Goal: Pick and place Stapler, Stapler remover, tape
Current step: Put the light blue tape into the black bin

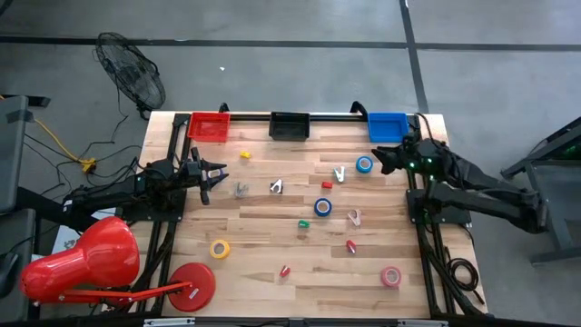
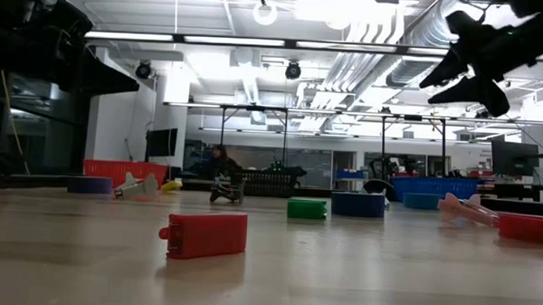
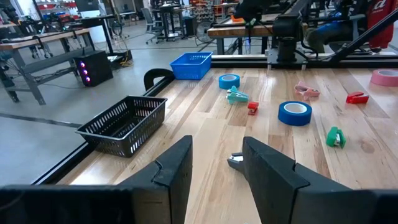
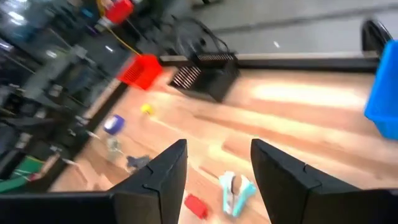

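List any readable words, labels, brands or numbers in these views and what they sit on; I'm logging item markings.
None can be read for certain.
White lettering on a red shape at the left wrist view's far corner is cut off and unreadable.
The tape rolls, bins and small red stapler show no legible marks.

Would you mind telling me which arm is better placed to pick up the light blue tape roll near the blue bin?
The right. Its open tool hovers just beside the light blue tape roll, near the blue bin. The left tool sits across the table.
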Robot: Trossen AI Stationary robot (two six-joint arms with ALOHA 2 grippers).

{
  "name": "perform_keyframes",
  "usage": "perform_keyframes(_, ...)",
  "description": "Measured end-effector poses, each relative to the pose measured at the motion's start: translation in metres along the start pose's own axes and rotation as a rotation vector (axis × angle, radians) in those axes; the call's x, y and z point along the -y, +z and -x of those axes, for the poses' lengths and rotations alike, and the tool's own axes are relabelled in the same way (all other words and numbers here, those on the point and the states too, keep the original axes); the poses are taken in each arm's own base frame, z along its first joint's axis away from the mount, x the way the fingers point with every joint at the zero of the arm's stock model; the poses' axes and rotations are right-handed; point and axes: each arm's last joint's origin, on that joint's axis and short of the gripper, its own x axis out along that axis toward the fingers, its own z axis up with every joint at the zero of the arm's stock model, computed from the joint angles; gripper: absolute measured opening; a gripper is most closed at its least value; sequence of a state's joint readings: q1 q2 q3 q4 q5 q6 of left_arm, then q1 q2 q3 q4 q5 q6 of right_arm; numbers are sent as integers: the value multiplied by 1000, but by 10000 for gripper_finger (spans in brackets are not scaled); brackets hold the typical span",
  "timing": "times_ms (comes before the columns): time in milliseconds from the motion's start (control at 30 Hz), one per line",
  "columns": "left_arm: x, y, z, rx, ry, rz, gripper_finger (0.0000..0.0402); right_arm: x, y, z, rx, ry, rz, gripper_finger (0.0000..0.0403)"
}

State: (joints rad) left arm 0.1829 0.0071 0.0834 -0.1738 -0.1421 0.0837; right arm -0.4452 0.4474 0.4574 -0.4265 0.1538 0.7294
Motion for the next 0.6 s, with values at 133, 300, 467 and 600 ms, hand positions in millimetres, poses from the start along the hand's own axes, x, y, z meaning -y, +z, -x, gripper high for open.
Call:
perform_keyframes(133, 0, 0, 0, 0, 0, 0, 138, -9, 8, -13, -101, -97, -76, 169)
perform_keyframes(300, 0, 0, 0, 0, 0, 0, 138, -6, 5, -34, -220, -246, -199, 169)
perform_keyframes(467, 0, 0, 0, 1, 0, 0, 138, 2, -3, -53, -345, -336, -295, 169)
perform_keyframes(600, 0, 0, 0, 0, 0, 0, 138, 5, -8, -65, -404, -383, -345, 169)
